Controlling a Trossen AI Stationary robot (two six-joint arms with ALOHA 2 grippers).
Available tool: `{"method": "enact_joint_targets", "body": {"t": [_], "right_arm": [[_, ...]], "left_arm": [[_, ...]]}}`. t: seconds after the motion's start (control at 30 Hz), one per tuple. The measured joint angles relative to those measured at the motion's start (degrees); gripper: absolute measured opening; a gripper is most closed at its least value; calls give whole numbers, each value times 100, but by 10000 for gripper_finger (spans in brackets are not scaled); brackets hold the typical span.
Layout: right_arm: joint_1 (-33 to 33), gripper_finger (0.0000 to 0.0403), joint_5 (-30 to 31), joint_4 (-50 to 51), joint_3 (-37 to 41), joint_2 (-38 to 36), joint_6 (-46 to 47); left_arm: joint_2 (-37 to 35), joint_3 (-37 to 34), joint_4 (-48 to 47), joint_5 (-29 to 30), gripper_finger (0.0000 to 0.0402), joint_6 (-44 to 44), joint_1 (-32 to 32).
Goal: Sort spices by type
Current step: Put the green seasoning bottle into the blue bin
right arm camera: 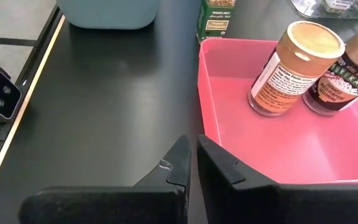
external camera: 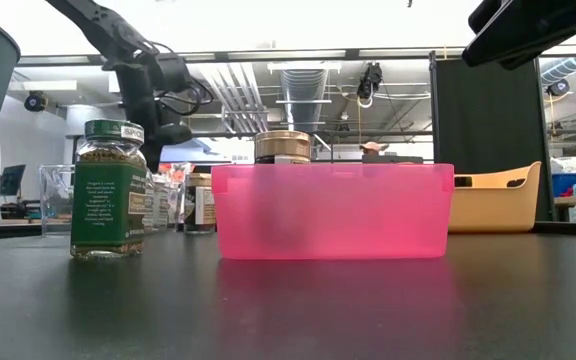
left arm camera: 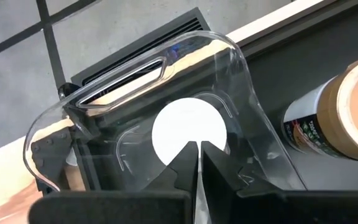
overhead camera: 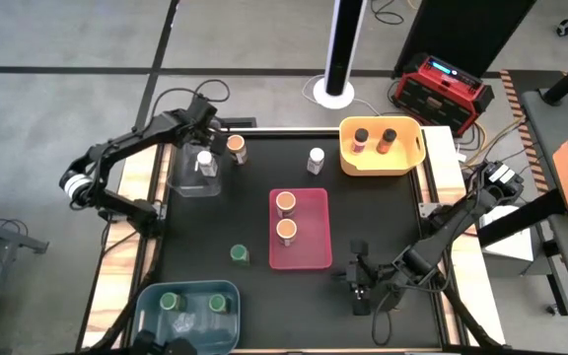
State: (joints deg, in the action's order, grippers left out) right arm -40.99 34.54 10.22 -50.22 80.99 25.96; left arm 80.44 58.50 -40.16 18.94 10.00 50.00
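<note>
A white-lidded spice jar (left arm camera: 188, 127) stands in the clear bin (overhead camera: 193, 182) at the far left. My left gripper (left arm camera: 197, 148) is shut just over its lid. An orange-lidded jar (overhead camera: 236, 146) stands on the table beside that bin. Another white-lidded jar (overhead camera: 316, 158) stands at the far middle, and a green-lidded jar (overhead camera: 239, 254) left of the pink bin (overhead camera: 314, 258). Two orange-lidded jars (right arm camera: 294, 65) stand in the pink bin. My right gripper (right arm camera: 193, 152) is shut over the table by that bin's near right corner, holding nothing. My left gripper points down, slanting, into the clear bin, its shut fingertips over the white lid (left arm camera: 173, 140) of the jar standing there. Whether the fingertips touch the lid I cannot tell.
A yellow bin (overhead camera: 410, 158) at the far right holds two dark-lidded jars. A blue bin (overhead camera: 156, 296) at the near left holds two green-lidded jars. Bare black table lies between the bins and along the right side.
</note>
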Motion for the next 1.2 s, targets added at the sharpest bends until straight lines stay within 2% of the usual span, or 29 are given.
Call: {"method": "enact_joint_targets", "body": {"t": [0.1, 0.23, 0.37, 0.47, 0.6, 0.7, 0.8, 0.9, 1.0, 1.07, 1.2], "right_arm": [[4, 18, 46, -2, 6, 0, 0], [11, 18, 524, -4, 49, 0, 0], [160, 18, 616, -38, 63, 0, 1], [382, 18, 614, -151, 70, 0, 63], [733, 18, 584, -215, 108, 0, 47], [1022, 18, 560, -204, 131, 0, -139], [1312, 18, 549, -220, 138, 0, -371], [1586, 18, 532, -227, 142, 0, -622], [1918, 18, 23, -311, 142, 0, -1036], [2189, 18, -489, -408, 142, 0, -1388], [2671, 18, -954, -545, 154, 0, -1908]], "left_arm": [[-134, 147, -159, -103, 4, 28, -72], [-636, 183, -187, -612, 3, 54, -518], [-1378, 117, -190, -615, 1, 256, -1518], [-2027, 19, -164, -316, 1, 609, -2727], [-2809, -105, -164, 1461, 0, 1290, -4866], [-3110, -144, -141, 2530, 0, 1639, -6566], [-3135, -160, -136, 3705, 0, 1788, -8181], [-3046, -147, -137, 5340, 0, 1797, -9532], [-2970, -29, -131, 6750, 0, 1685, -10608], [-2987, 86, -127, 7084, 0, 1510, -11135], [-3046, 341, -126, 7115, 0, 1299, -11453]]}}
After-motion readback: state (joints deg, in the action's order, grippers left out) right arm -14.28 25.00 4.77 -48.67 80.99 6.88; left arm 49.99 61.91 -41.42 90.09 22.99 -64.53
